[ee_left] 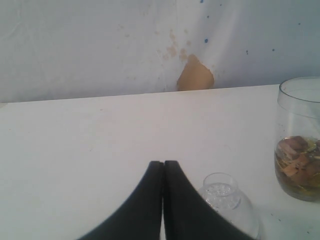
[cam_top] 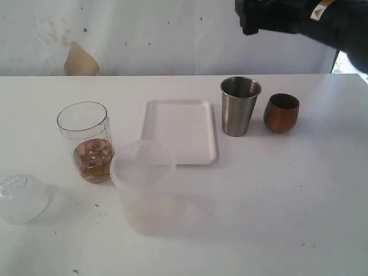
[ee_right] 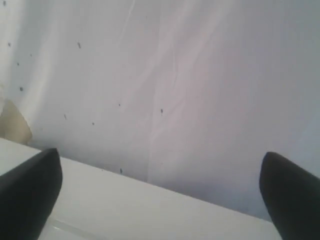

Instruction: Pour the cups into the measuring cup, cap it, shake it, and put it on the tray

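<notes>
Exterior view: the measuring cup [cam_top: 85, 141] stood uncapped on the left of the white table [cam_top: 276, 201], with brownish liquid and bits in its bottom part. Its cap [cam_top: 22, 198] lay on the table nearer the camera and further left, apart from it. The tray [cam_top: 181, 131] sat mid-table with nothing on it. Right of it stood the steel tumbler [cam_top: 239, 106], then the brown cup [cam_top: 281, 112], both upright. A frosted tub [cam_top: 144, 184] stood by the tray's near-left corner. The right arm [cam_top: 299, 17] hung up top, over the cups.

Left wrist view: the left gripper [ee_left: 163, 167] had its fingers pressed together on nothing, with the cap [ee_left: 225, 200] just beside it and the measuring cup [ee_left: 300, 140] further off.

Right wrist view: the right gripper [ee_right: 159, 165] was spread wide and held nothing.
</notes>
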Available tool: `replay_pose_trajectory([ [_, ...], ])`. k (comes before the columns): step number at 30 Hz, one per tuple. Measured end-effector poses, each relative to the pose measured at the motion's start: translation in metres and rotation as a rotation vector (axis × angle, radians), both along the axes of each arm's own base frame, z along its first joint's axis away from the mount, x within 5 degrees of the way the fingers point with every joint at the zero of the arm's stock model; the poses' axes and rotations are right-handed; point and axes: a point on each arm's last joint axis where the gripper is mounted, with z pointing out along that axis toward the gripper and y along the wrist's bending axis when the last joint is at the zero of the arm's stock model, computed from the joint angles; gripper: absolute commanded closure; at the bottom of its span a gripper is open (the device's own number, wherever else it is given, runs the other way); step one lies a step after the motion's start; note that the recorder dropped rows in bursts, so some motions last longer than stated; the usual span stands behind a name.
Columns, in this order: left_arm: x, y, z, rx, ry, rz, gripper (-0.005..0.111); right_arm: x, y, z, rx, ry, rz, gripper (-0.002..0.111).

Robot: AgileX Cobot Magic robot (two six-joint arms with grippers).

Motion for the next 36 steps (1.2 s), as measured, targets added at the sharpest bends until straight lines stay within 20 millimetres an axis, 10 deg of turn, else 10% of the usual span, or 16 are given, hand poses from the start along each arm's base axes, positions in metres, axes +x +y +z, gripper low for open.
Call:
replay_pose_trajectory([
  [16, 0.000, 0.000, 0.000, 0.000, 0.000, 0.000, 0.106, -0.103, -0.019, 0.081, 0.060, 0.062, -0.046, 0.010],
  [28, 0.000, 0.000, 0.000, 0.000, 0.000, 0.000, 0.106, -0.172, -0.031, 0.097, 0.055, 0.197, -0.070, 0.106],
  [36, 0.000, 0.000, 0.000, 0.000, 0.000, 0.000, 0.106, -0.218, -0.037, 0.109, 0.061, 0.178, -0.056, 0.108],
])
